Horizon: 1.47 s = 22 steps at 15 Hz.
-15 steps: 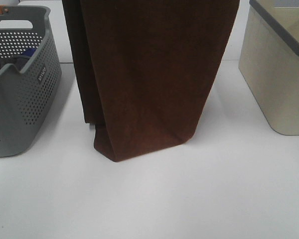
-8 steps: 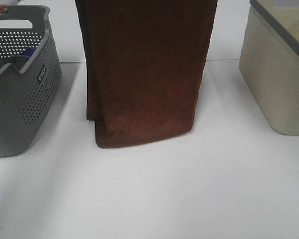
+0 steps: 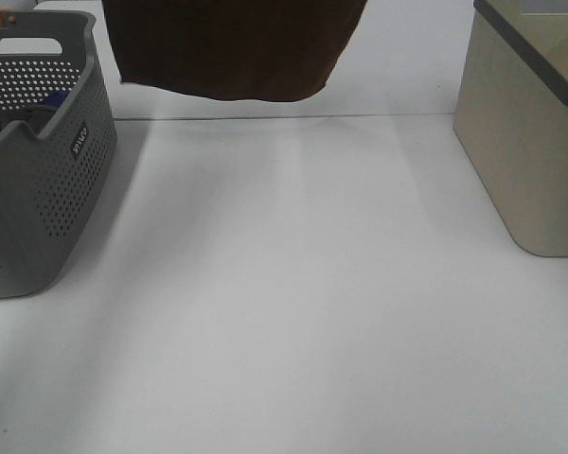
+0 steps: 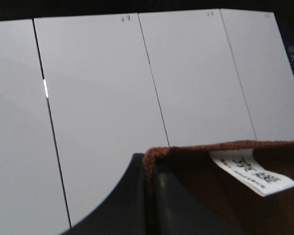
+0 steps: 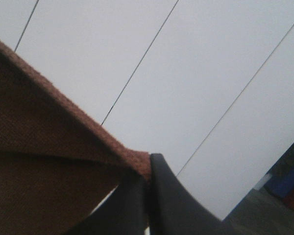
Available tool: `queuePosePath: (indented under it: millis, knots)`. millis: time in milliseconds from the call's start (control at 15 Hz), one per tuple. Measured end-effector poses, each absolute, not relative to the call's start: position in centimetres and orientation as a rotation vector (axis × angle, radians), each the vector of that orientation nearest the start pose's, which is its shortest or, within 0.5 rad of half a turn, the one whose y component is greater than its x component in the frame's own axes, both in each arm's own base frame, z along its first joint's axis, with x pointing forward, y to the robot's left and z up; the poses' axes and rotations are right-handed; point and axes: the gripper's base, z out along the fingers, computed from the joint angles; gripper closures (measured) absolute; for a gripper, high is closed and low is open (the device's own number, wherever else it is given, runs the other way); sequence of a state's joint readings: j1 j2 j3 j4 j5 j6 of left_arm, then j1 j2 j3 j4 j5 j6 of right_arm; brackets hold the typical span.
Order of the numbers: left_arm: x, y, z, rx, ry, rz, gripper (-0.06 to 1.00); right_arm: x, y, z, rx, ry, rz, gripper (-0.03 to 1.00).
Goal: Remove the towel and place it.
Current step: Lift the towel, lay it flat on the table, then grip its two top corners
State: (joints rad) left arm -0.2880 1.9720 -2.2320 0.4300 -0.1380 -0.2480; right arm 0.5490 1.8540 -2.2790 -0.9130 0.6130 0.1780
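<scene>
While held aloft (left gripper [image 4: 148, 174], right gripper [image 5: 148, 182] clamping the towel [image 3: 232, 47] hem), seems removed, awaits placing

White table [image 3: 293, 322] with grey basket [image 3: 47, 189], beige bin [image 3: 521, 151]

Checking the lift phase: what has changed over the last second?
The towel was raised: its lower end, down at the table a second ago, now hangs well clear. The left gripper and right gripper are shut on its hem. The grey perforated basket and beige bin are unmoved.
</scene>
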Motion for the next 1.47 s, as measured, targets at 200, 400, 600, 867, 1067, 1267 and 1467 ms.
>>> queuePosePath:
  millis: [200,400,600,867,1067,1267,1467]
  knots:
    - [45.3,-14.4,47.9,0.279,1.322,-0.117,0.94,37.6,17.3,51.1,-0.475,1.562,-0.475,0.97]
    - [46.0,-15.8,43.4,0.245,1.692,-0.114,0.94,38.8,17.5,46.2,-0.501,1.813,-0.529,0.97]
    - [45.1,-15.9,41.0,0.306,1.973,-0.046,0.94,38.3,17.7,43.2,-0.527,2.061,-0.456,0.97]
    - [42.9,-15.3,39.7,0.364,2.259,-0.027,0.94,37.1,18.2,41.6,-0.572,2.267,-0.308,0.97]
    - [42.0,-15.0,38.9,0.405,2.395,0.004,0.94,36.5,18.7,41.3,-0.580,2.313,-0.193,0.97]
    - [41.7,-15.2,38.6,0.416,2.431,-0.027,0.94,34.8,17.9,39.9,-0.616,2.387,-0.197,0.97]
    - [40.7,-15.6,39.5,0.420,2.427,-0.107,0.94,32.6,17.1,37.5,-0.659,2.495,-0.167,0.97]
